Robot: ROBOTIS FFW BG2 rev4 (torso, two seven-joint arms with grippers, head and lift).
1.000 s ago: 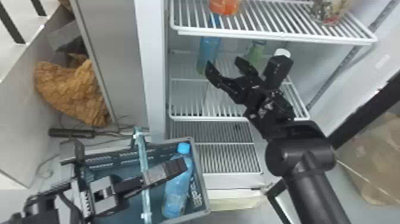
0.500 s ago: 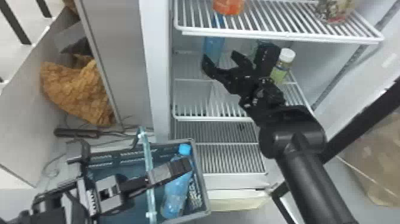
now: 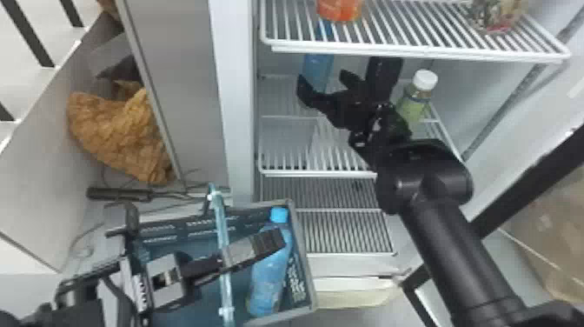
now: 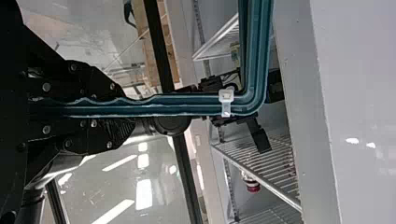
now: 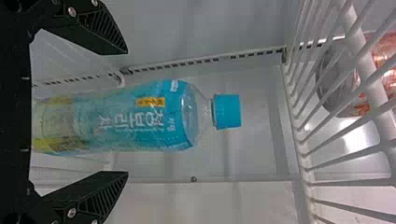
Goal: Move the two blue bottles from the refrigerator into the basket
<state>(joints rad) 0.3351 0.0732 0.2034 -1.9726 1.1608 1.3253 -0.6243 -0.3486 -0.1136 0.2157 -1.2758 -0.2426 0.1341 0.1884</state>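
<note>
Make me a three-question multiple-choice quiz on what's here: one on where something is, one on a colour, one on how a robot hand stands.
1. One blue bottle stands in the refrigerator. Where is the other blue bottle?
A. On the floor
B. In the basket
C. On the top shelf

2. What colour is the cap on the bottle of green drink?
A. White
B. Red
C. Black

3. How is the right gripper?
A. Shut on a bottle cap
B. Shut and empty
C. Open, with a blue bottle between its fingers

Answers:
1: B, the head view shows it within the basket's walls.
2: A, the white cap shows beside the right arm in the head view.
3: C, the right wrist view shows the fingers apart, on either side of the bottle.
</note>
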